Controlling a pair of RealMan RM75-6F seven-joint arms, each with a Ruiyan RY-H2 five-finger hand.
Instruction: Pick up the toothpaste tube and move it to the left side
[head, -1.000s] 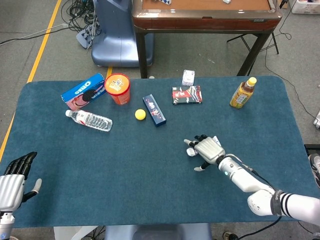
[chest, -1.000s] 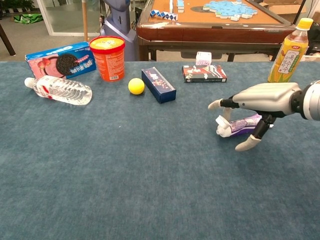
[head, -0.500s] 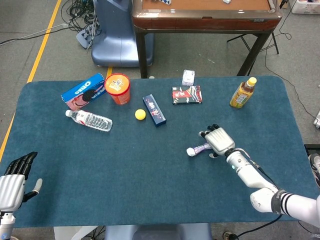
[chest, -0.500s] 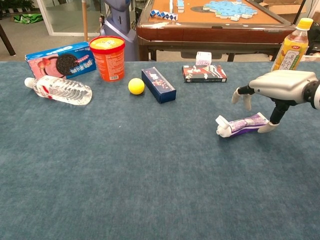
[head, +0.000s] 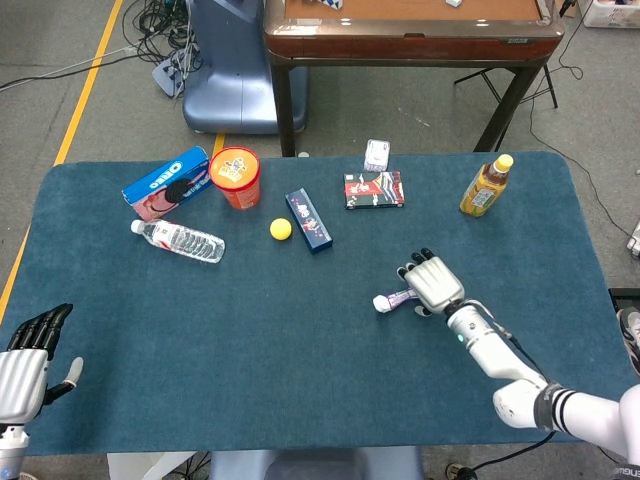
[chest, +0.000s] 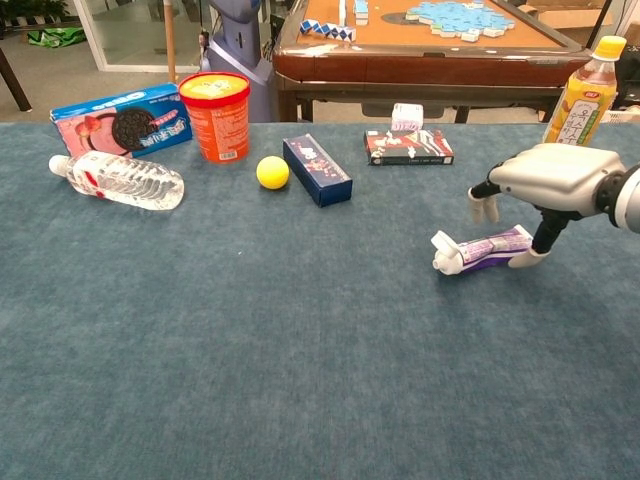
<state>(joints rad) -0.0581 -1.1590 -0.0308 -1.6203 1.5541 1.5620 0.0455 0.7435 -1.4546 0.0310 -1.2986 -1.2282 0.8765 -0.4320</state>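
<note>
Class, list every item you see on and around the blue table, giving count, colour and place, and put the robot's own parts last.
toothpaste tube: 1, purple, white cap, right of centre
cookie box: 1, blue, far left
water bottle: 1, clear, lying left
cup: 1, orange, far left
ball: 1, yellow, far centre
dark box: 1, navy, beside ball
flat pack: 1, red-black, far centre
drink bottle: 1, amber, far right
wooden table: 1, brown, behind
left hand: black fingers, near-left edge
right hand: over tube's tail
</note>
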